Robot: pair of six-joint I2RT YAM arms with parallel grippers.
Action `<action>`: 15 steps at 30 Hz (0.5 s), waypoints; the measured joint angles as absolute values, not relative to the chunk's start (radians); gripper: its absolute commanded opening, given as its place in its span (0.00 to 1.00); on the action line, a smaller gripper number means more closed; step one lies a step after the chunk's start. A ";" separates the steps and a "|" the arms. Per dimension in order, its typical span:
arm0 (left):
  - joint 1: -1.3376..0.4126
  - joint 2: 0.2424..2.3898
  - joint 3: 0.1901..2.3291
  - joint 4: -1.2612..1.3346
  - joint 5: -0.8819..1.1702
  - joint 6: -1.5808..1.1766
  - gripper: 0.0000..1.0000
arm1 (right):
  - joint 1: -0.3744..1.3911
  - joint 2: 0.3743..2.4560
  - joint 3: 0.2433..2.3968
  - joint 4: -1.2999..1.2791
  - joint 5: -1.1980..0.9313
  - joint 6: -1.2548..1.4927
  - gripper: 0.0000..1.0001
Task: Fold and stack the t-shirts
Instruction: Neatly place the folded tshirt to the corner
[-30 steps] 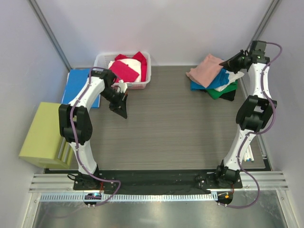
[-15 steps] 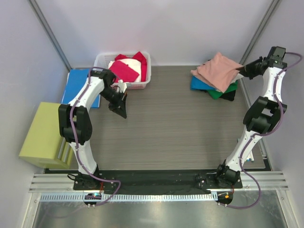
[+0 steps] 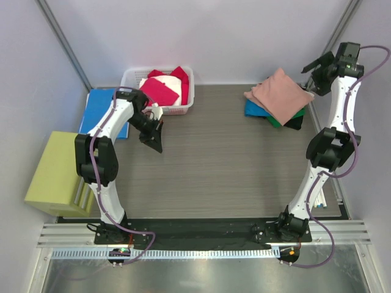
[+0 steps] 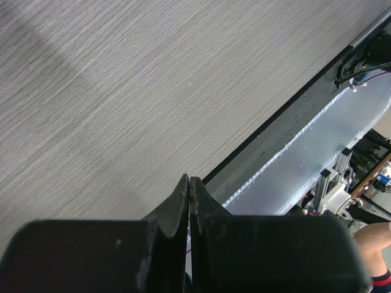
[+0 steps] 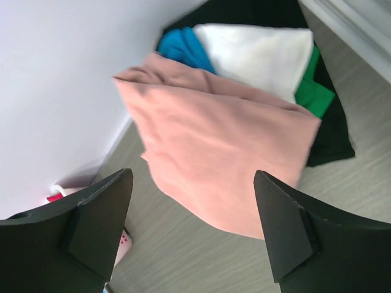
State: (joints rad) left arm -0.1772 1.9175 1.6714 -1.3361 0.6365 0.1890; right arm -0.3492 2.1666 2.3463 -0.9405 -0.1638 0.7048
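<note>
A folded dusty-pink t-shirt lies on top of the stack at the back right. Under it show a teal-blue t-shirt, a white one, a green one and a black one. My right gripper hangs open above the stack's right side, with nothing between its fingers. Magenta and white t-shirts fill the basket at the back left. In front of that basket my left gripper is shut and empty, over bare table.
The white basket stands against the back wall. A flat blue folder and a yellow-green box lie at the left edge. Walls and slanted posts close in the back corners, close to the right arm.
My right gripper has opened and let go of the pink t-shirt, which now rests on the stack. The arm has pulled up and back. The left arm has not moved.
</note>
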 measured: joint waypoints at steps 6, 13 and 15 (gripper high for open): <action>-0.174 1.914 1.665 -1.337 0.637 0.192 0.00 | -0.257 2.136 2.445 -0.942 -0.110 0.682 1.00; -0.174 1.914 1.666 -1.337 0.637 0.191 0.00 | -0.192 2.143 2.345 -0.836 -0.329 0.694 1.00; -0.174 1.914 1.666 -1.337 0.637 0.191 0.00 | -0.187 2.173 2.300 -0.800 -0.348 0.699 1.00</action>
